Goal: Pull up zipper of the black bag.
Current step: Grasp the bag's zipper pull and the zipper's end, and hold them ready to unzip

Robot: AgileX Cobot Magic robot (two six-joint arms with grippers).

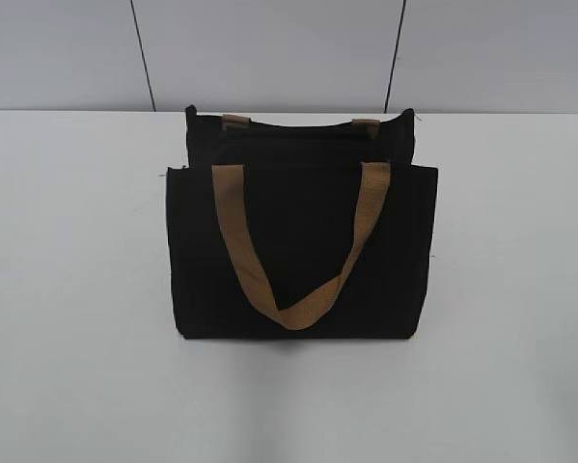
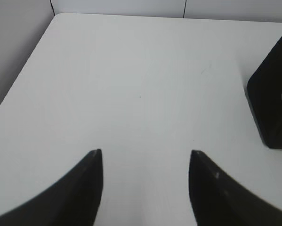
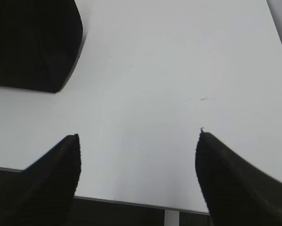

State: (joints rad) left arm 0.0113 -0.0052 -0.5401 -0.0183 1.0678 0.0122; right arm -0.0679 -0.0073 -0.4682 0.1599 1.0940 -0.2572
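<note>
The black bag (image 1: 298, 241) stands upright at the middle of the white table, its front panel facing the exterior view, one tan handle (image 1: 298, 251) hanging down its front and the other at the back. Its top edge is dark; I cannot make out the zipper or its silver pull tab. No arm shows in the exterior view. My left gripper (image 2: 145, 153) is open and empty over bare table, with a corner of the bag (image 2: 272, 103) at its right. My right gripper (image 3: 138, 136) is open and empty near the table's front edge, the bag (image 3: 35, 42) at upper left.
The white table (image 1: 67, 289) stretches on both sides of the bag. A grey panelled wall (image 1: 269, 48) stands behind it. The table's left edge (image 2: 18, 84) shows in the left wrist view, its front edge (image 3: 131, 201) in the right wrist view.
</note>
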